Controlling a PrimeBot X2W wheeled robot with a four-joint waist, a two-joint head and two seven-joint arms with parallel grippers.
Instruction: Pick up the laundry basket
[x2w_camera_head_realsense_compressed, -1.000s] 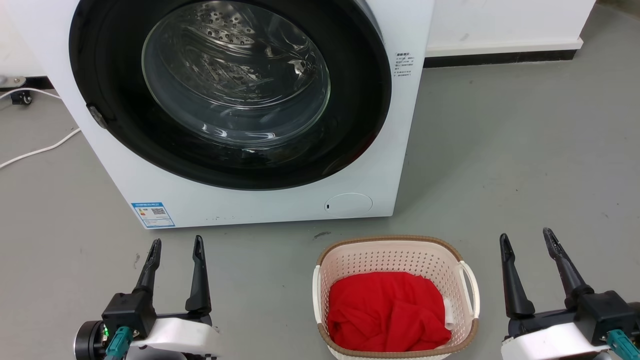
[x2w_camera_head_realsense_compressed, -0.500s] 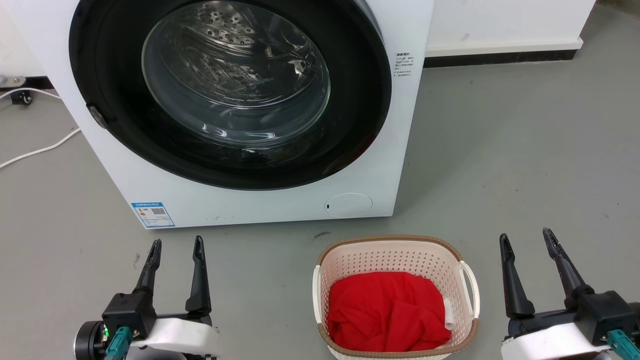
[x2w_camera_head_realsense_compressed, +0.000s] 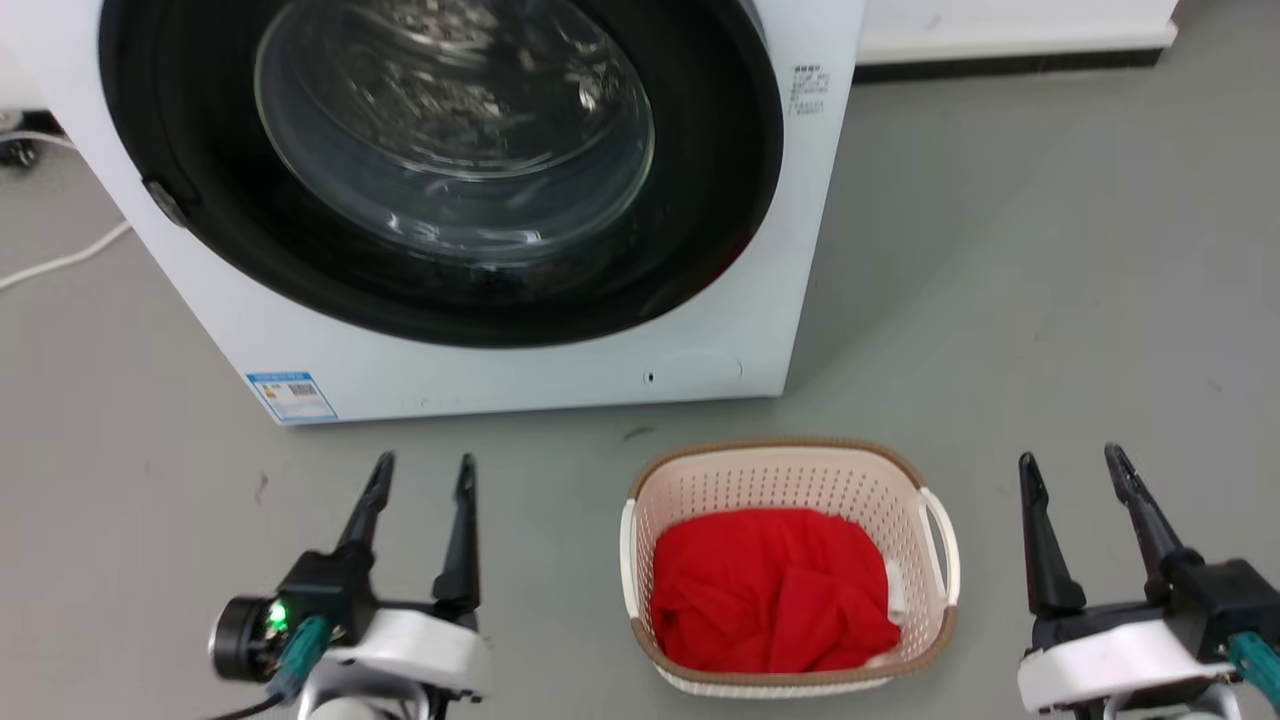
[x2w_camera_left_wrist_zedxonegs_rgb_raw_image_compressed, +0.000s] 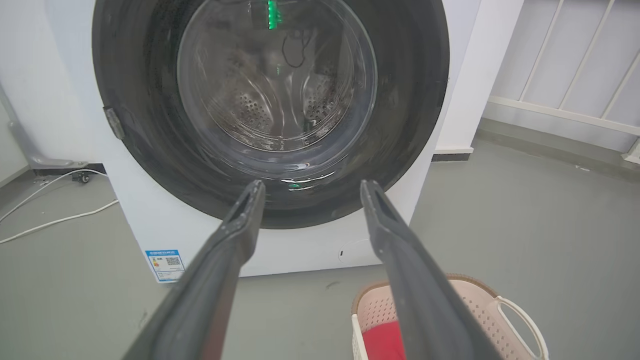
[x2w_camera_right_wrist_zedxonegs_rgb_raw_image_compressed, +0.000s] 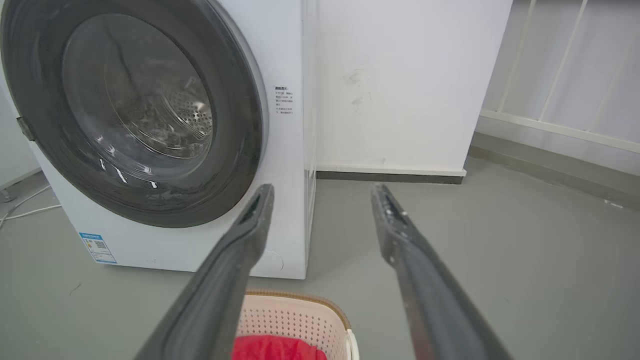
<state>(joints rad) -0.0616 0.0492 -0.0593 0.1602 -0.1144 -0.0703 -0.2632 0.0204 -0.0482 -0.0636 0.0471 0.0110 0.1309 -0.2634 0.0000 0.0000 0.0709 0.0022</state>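
Note:
The laundry basket, cream perforated plastic with a brown rim and white loop handles, stands on the grey floor in front of the washer and holds a red cloth. My left gripper is open, left of the basket and apart from it. To the basket's right, my right gripper is open too, nothing between its fingers. The left wrist view catches the basket at the lower right, beside my left gripper. In the right wrist view the basket lies low between the fingers of my right gripper.
A white front-loading washer with a shut round glass door stands just behind the basket. A white cable lies on the floor at the left. Open grey floor spreads to the right, up to a white wall.
The head view has shifted, so washer and basket sit slightly higher in it. My left gripper has moved right, toward the basket. The right gripper has shifted only a little.

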